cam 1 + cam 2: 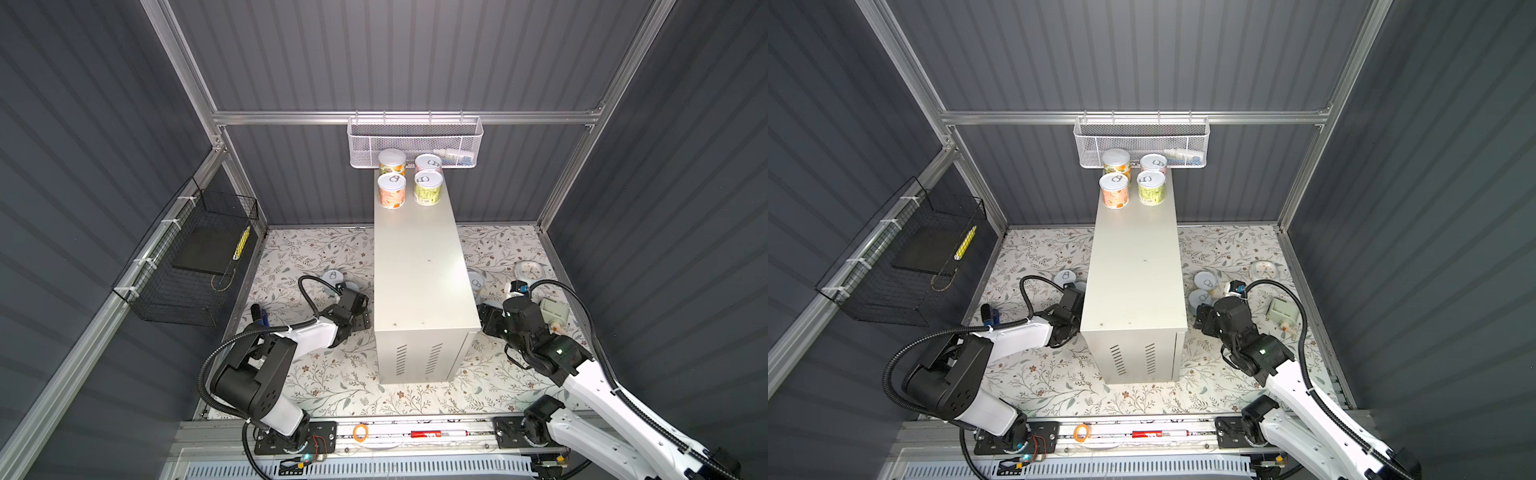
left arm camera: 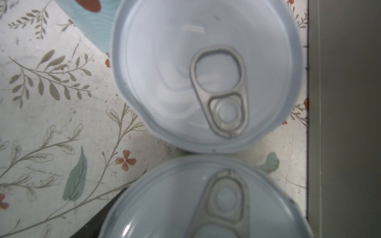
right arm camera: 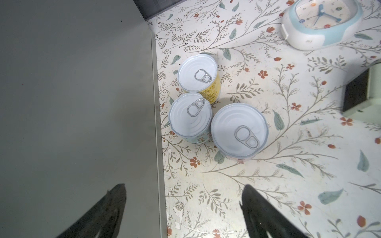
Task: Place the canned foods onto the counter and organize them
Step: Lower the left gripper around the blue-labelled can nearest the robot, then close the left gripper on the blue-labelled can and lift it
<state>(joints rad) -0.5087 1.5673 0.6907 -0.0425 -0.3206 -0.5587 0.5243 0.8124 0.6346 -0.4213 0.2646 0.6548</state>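
Several cans stand in a square at the far end of the counter (image 1: 419,270), among them an orange can (image 1: 391,190) and a green can (image 1: 428,188). Left of the counter, on the mat, my left gripper (image 2: 204,226) hangs over a white-lidded can (image 2: 165,206) that fills the space at its jaws. One dark finger (image 2: 97,222) lies along that can's rim and the other finger is hidden. A second can (image 2: 165,82) stands just beyond. My right gripper (image 3: 183,186) is open and empty beside the counter's right wall, short of three upright cans (image 3: 239,129).
A pale blue clock (image 3: 321,22) and a small greenish box (image 1: 552,309) lie on the floral mat at the right. A blue stapler (image 1: 259,316) lies left of the left arm. A white mesh basket (image 1: 415,141) hangs on the back wall and a black wire basket (image 1: 187,266) on the left wall.
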